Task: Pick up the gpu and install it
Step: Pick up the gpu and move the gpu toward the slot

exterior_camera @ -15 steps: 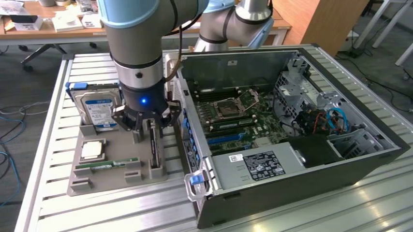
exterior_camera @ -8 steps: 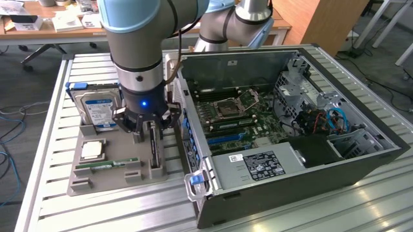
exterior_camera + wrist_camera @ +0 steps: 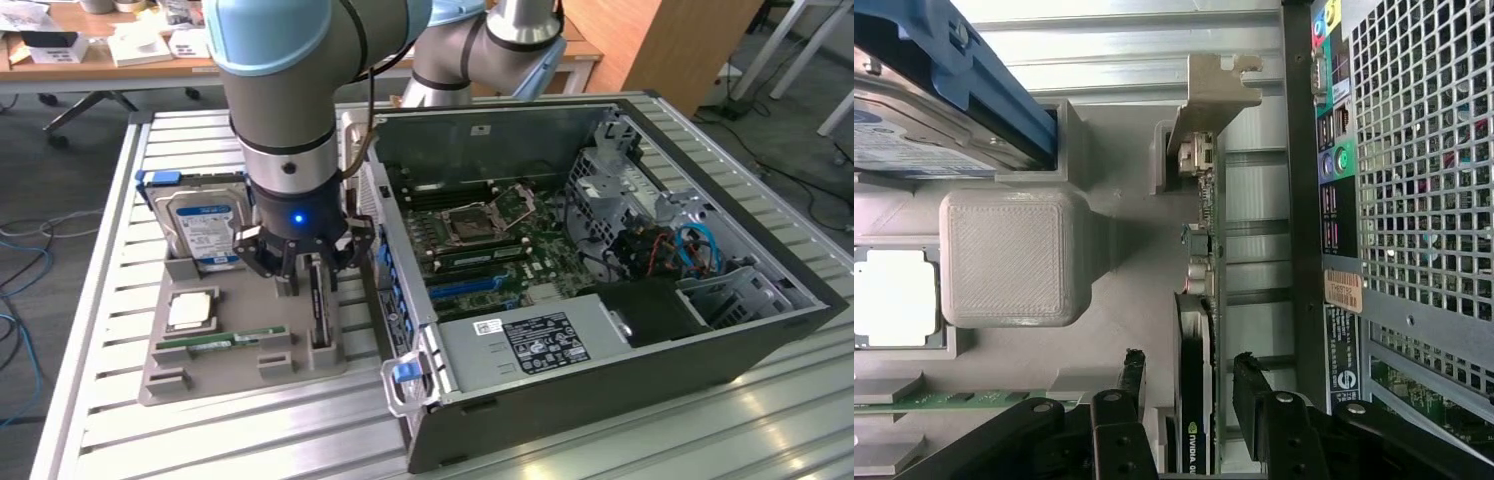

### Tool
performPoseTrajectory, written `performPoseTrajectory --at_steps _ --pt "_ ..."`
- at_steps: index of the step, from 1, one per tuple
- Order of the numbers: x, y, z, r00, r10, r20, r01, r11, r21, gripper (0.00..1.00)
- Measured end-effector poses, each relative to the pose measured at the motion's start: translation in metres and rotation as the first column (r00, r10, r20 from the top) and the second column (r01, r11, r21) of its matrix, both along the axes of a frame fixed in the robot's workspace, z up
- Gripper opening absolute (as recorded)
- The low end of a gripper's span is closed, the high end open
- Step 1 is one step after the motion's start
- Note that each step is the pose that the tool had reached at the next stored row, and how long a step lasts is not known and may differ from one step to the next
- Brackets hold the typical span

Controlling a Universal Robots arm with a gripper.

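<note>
Start at your end effector (image 3: 316, 285): it stands part open and has hold of nothing. In the wrist view its two dark fingers (image 3: 1132, 378) sit one on each side of the gpu (image 3: 1196, 340), with a sliver of gap showing on both faces, so I judge there is no contact yet.

The gpu stands on its thin edge in a slot of the grey parts tray (image 3: 180, 378), directly under the end effector and between the open jaws. Its long axis runs along the tray, parallel to the rear panel of the computer case (image 3: 1424, 150) just beside it. The fingers line up across that axis and face the card's flat sides. Its metal bracket end points away from the fingers, toward the end of the tray that carries the hard drive (image 3: 200, 225).

Further out in the tray, on the side away from the case, lie the processor (image 3: 191, 310) and the green RAM stick (image 3: 220, 342).

Beyond the tray, toward the exterior view's right, the case lies open on the bench (image 3: 200, 440) with its motherboard (image 3: 494, 240) exposed.
</note>
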State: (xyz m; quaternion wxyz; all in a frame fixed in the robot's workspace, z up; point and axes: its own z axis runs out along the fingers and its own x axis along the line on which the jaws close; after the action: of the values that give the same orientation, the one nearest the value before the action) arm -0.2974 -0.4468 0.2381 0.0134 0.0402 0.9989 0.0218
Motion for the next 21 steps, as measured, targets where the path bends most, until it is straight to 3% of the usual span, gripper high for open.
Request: performPoseTrajectory --at_steps 21 --pt "0.0013 0.0000 -0.0054 1.0000 0.000 0.0002 0.000 1.0000 0.0001 0.48"
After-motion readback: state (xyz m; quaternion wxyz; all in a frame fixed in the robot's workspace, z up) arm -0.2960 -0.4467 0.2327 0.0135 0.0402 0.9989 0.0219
